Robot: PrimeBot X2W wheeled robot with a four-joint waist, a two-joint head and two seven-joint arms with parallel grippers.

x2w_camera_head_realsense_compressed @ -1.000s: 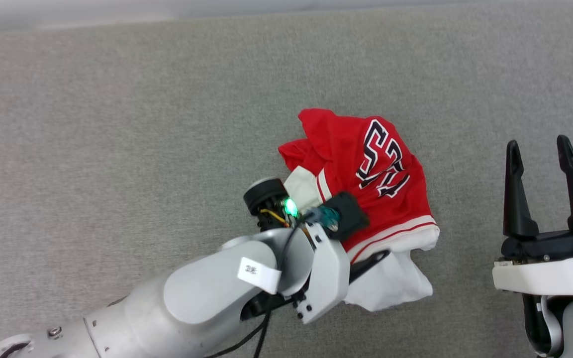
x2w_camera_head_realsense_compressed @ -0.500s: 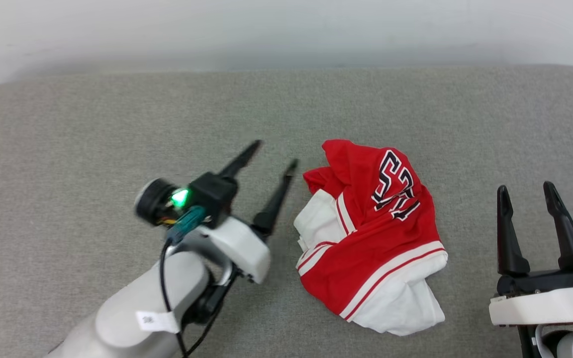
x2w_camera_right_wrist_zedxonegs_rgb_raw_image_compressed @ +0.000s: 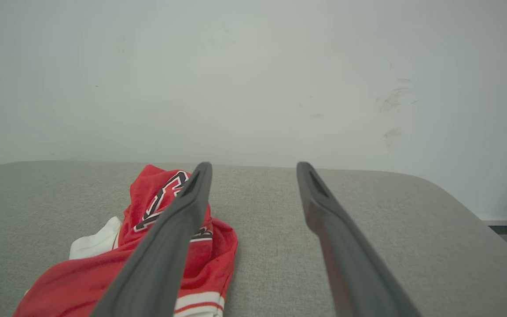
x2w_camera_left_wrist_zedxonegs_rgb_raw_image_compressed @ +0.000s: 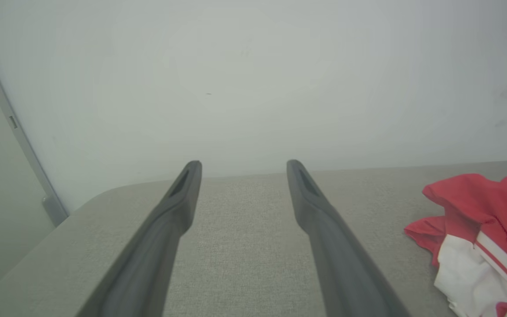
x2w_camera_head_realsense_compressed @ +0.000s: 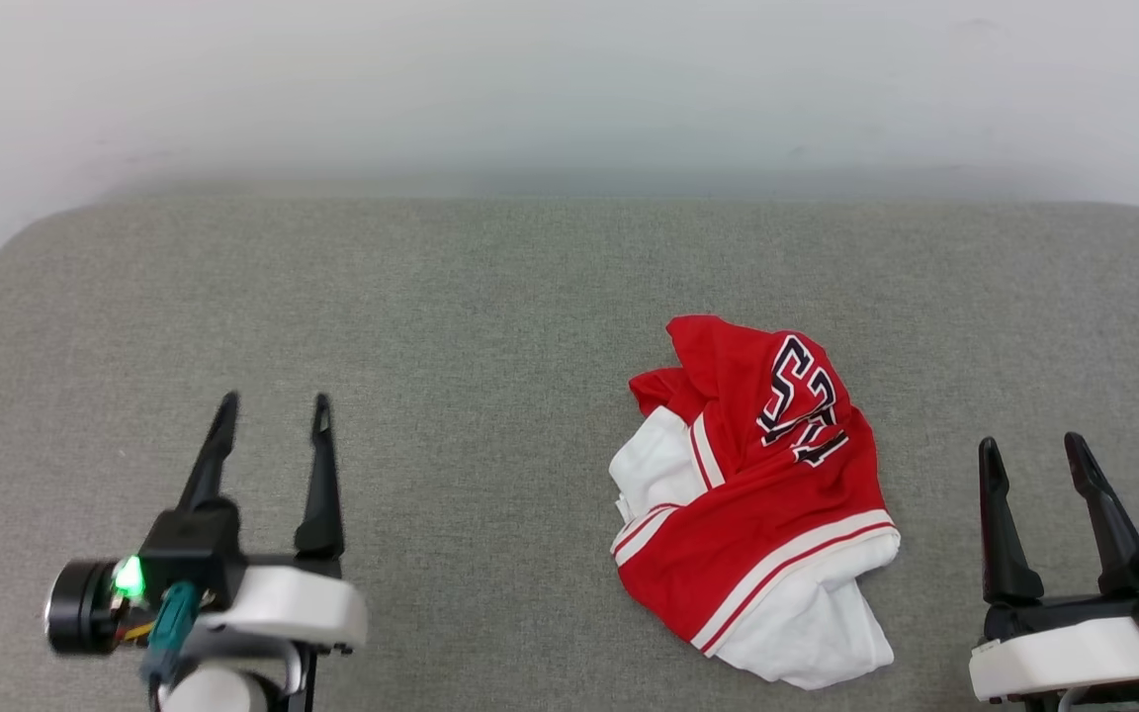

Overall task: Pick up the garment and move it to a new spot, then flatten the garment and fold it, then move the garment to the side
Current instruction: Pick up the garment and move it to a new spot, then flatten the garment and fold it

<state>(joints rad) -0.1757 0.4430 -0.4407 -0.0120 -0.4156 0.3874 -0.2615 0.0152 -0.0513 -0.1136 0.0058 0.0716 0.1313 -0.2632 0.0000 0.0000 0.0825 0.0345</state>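
garment (x2w_camera_head_realsense_compressed: 757,514): crumpled heap on the grey padded surface (x2w_camera_head_realsense_compressed: 431,326), right of centre in head view. Not flattened, not folded. Red body on top, black white-outlined lettering at the far end, white sleeve fabric sticking out on the left side and at the near end, red-white striped trim across the near part.

left gripper (x2w_camera_head_realsense_compressed: 275,400): lower left of head view. Its 2 fingers are spread with nothing between them, pointing toward the wall (x2w_camera_head_realsense_compressed: 569,89). The garment is well apart from it, off to its right. Left wrist view agrees: both fingers are over bare grey fabric and the garment (x2w_camera_left_wrist_zedxonegs_rgb_raw_image_compressed: 478,220) sits at the right edge, clear of the right-hand finger, no contact.

right gripper (x2w_camera_head_realsense_compressed: 1030,442): lower right of head view, 2 fingers spread, nothing gripped. The garment lies near it, to its left, with a strip of bare surface between the heap's right edge and the nearest finger. In right wrist view the left-hand finger crosses in front of the garment (x2w_camera_right_wrist_zedxonegs_rgb_raw_image_compressed: 220,251). The heap is mostly left of that finger, with some of it showing in the gap between the 2 fingers.
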